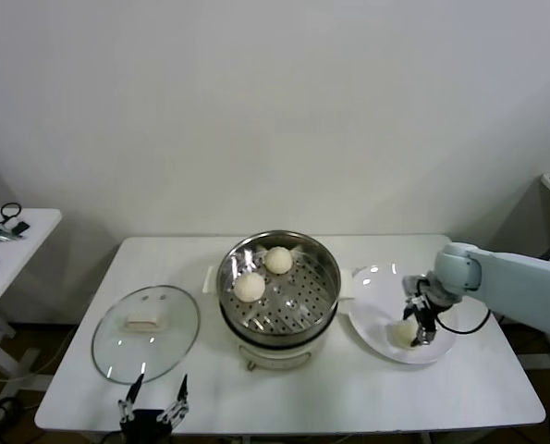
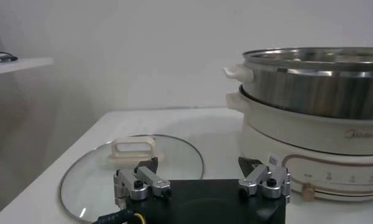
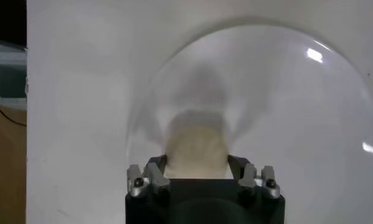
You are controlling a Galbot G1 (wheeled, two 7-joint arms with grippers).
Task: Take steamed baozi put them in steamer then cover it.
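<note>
The steamer [image 1: 325, 268] stands mid-table with two baozi [image 1: 277, 260] [image 1: 250, 288] on its perforated tray. My right gripper [image 1: 415, 335] is down on the white plate [image 1: 376, 287], and its jaws are closing around a third baozi [image 1: 403, 334]. In the right wrist view that baozi [image 3: 195, 146] fills the gap of the gripper [image 3: 195, 163]. No fourth baozi shows. The cover [image 1: 145, 333] lies flat left of the steamer. My left gripper [image 1: 154, 400] is open and empty at the table's front edge, just before the cover [image 2: 174, 158].
The steamer [image 2: 314, 85] shows close beside the left gripper [image 2: 198, 165] in the left wrist view. A small side table [image 1: 16, 231] with dark items stands at the far left. Bare tabletop [image 1: 348, 388] lies in front of the steamer and plate.
</note>
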